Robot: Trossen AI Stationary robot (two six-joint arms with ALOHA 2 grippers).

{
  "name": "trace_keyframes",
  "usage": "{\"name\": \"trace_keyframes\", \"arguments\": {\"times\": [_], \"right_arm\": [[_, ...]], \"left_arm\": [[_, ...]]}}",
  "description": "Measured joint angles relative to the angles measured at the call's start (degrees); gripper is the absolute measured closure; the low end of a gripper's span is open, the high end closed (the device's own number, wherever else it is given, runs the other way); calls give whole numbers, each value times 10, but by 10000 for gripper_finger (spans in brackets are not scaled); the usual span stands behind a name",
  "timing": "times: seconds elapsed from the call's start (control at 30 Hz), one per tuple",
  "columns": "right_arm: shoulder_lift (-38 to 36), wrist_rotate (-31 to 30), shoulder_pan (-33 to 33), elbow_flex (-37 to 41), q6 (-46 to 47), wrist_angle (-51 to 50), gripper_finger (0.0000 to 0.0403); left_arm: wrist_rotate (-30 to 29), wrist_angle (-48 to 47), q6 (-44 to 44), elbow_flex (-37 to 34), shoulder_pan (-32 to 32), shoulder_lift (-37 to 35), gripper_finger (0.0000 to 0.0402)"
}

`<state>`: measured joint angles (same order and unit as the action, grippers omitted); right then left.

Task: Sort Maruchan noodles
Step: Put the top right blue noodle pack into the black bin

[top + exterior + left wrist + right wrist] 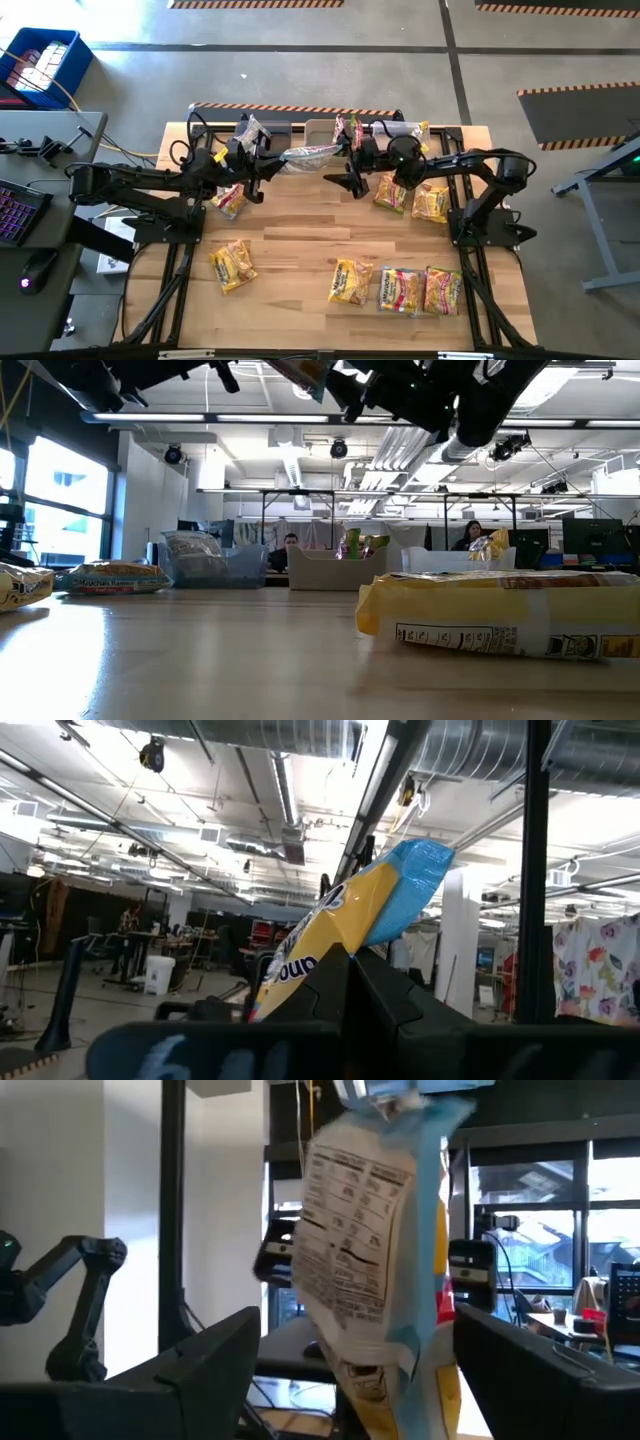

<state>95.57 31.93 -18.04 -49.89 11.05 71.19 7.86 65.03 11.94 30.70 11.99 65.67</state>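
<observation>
My left gripper (276,164) is shut on one Maruchan noodle packet (311,155), yellow with a blue end (420,870), high above the table near the far middle. My right gripper (340,166) faces it from the right and is open. Its two fingers (215,1355) stand either side of the packet's free end (375,1270). Several more packets lie flat on the table, among them two at the left (230,200) (232,266), a row near the front (400,290) and two under the right arm (392,192). My left gripper pinches the packet between its two fingers at one short end (318,972). The fingers come from the table's left, slanting upward. The packet stands out beyond them toward the right gripper, lifted clear of the table.
Three bins stand along the table's far edge (258,130) (320,130) (405,130), with packets in them. A packet lies close in front of the low camera (500,615). Bare wood lies in the table's middle (300,230). People sit at desks in the room behind.
</observation>
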Motion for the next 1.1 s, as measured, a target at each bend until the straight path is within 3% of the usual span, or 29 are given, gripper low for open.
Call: {"name": "trace_keyframes", "arguments": {"times": [0.2,0.43,0.9,1.1], "right_arm": [[42,18,2,-49,12,-2,88],[47,17,1,-52,18,-1,98],[47,18,5,-51,15,11,225],[46,72,-18,-50,51,9,259]], "left_arm": [[2,0,14,0,-1,0,401],[2,0,4,0,-5,0,401],[2,-3,-37,1,-4,-1,397],[7,-44,-46,1,-3,-6,364]]}}
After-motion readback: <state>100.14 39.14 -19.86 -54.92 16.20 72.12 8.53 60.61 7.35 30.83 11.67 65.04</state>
